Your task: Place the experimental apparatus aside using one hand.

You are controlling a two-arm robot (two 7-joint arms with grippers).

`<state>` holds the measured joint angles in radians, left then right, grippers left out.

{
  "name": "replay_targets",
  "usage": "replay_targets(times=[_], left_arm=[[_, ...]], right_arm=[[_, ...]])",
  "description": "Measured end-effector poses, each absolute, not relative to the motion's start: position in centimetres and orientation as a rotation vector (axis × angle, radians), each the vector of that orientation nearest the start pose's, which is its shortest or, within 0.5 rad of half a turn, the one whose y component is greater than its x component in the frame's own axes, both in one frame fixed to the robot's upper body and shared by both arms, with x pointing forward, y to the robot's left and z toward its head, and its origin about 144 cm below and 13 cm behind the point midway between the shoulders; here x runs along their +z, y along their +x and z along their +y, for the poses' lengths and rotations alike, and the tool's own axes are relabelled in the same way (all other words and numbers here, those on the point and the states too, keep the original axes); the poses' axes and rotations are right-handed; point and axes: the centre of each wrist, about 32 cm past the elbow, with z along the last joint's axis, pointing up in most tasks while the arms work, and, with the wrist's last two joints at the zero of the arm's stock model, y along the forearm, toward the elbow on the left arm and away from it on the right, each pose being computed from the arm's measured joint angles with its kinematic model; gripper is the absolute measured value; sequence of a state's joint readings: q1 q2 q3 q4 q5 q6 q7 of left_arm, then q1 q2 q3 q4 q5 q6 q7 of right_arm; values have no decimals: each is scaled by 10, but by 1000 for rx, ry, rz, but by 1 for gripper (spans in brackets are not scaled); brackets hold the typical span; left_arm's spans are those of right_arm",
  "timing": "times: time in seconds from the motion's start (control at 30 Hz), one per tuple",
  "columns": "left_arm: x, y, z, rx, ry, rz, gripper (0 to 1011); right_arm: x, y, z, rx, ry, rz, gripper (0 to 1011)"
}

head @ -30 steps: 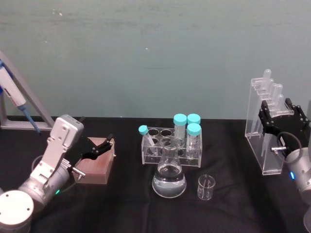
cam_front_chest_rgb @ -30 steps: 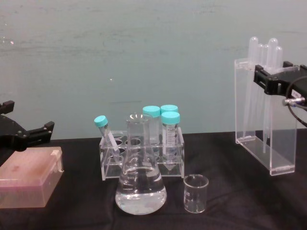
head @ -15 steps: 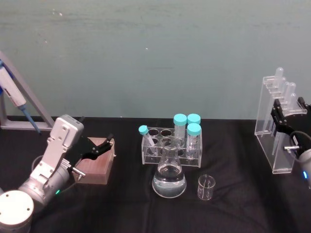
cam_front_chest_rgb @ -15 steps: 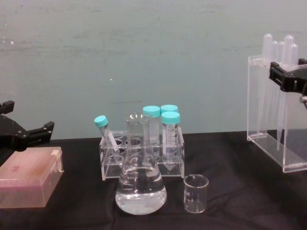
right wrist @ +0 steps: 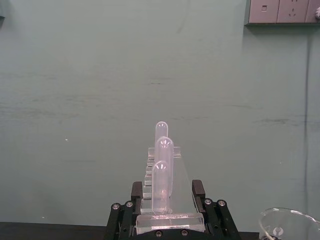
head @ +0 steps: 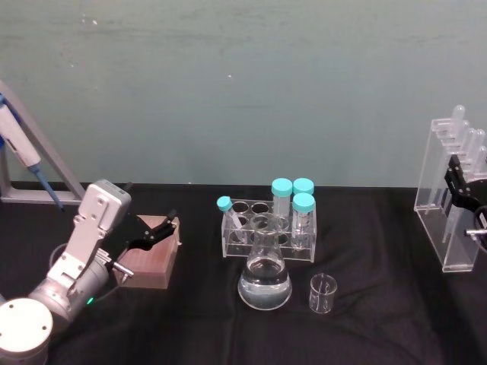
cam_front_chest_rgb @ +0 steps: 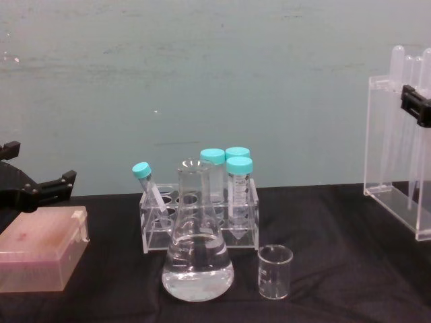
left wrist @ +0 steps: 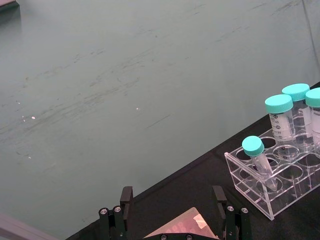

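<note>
the right end effector (head: 463,182) pinches the stand (cam_front_chest_rgb: 390,155) near its top at the desk's (head: 380,334) far right edge, where a slack grip or a tilt could topple it and shed its tubes (right wrist: 162,190), while the left end effector (head: 162,230) hangs spread over the box (head: 148,266) at left.

Lab bench setting. Black-covered table (head: 380,334) carries a flask (head: 265,277) of clear liquid, small beaker (head: 323,294), rack (head: 242,237) of capped tubes (head: 282,199). Pipette (head: 19,144) hangs at left.
</note>
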<state>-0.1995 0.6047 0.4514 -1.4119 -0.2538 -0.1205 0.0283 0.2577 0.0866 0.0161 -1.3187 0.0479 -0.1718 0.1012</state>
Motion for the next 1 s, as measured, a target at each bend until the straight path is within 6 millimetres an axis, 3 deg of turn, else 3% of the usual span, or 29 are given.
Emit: replay_targets(times=[1.0], left_arm=[[1140, 489, 310, 1248, 304, -285, 1000]], right_arm=[[1158, 531, -305, -1524, 110, -190, 611]])
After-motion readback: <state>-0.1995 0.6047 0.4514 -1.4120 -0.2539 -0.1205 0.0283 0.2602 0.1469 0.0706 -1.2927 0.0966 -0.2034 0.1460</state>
